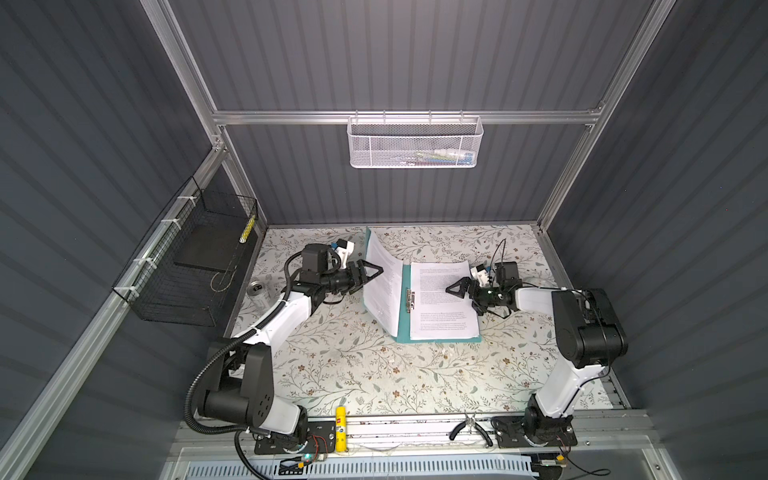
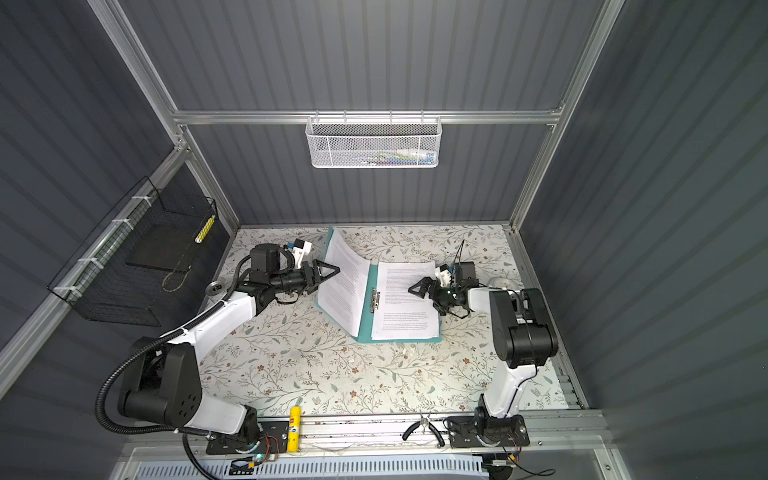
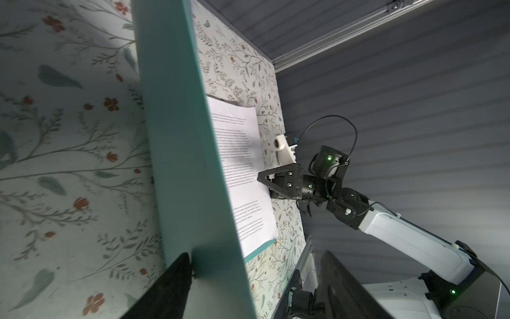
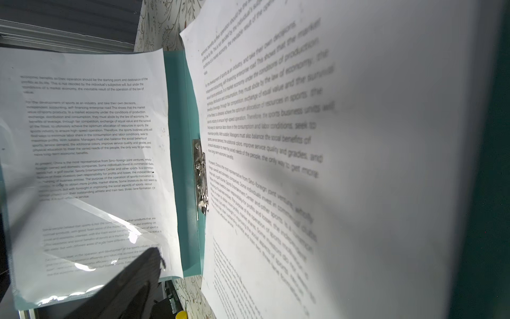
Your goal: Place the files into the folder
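The folder (image 1: 404, 328) lies open at the back of the table (image 1: 353, 365), spine running near-to-far, with the files (image 1: 442, 299) on its flat right half. The left gripper (image 1: 376, 272), jaws wide, straddles the raised left cover. The right gripper (image 1: 463, 295) gapes over the files.

Teal card folder (image 1: 402, 328), spread open about its silver clip (image 1: 409, 300). Right of the clip: flat half, white printed files (image 1: 442, 303) lying square on it. Left of the clip: half tilted up, another dense-text sheet (image 1: 382, 286) against its inner face.
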Motion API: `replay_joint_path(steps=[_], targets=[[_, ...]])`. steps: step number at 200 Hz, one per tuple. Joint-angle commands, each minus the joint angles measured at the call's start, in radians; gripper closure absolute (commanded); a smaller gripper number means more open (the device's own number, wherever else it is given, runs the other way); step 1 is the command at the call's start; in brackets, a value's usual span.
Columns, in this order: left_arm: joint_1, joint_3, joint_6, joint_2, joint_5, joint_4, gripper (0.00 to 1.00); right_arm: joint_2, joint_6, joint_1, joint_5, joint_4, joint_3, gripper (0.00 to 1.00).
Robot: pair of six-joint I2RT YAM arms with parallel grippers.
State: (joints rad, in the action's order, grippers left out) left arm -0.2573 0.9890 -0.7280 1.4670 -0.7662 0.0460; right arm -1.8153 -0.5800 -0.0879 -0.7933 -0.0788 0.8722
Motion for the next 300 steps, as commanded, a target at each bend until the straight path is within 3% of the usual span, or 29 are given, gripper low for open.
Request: replay_joint_path(steps=[1,54,115,223,253,300], targets=[[-0.038,0.080,-0.033,-0.036,0.057,-0.028,0.23,-0.002,-0.024,-0.010,0.062,0.085,-0.046,0.03],[-0.184,0.166,-0.041,0.025,0.116,-0.049,0.22,0.044,-0.078,-0.009,0.089,0.025,-0.079,0.01],[-0.298,0.258,-0.040,0.157,0.126,-0.040,0.23,0.018,-0.110,-0.003,0.091,0.008,0.018,0.01],[-0.324,0.228,-0.028,0.214,0.116,0.013,0.24,-0.085,-0.082,-0.087,0.059,0.111,0.195,0.02],[-0.324,0.211,0.006,0.197,0.139,-0.001,0.23,-0.084,-0.060,-0.099,0.099,0.164,0.230,0.01],[-0.324,0.228,0.095,0.160,0.207,-0.110,0.23,-0.027,0.041,-0.078,0.257,0.344,0.278,0.01]])
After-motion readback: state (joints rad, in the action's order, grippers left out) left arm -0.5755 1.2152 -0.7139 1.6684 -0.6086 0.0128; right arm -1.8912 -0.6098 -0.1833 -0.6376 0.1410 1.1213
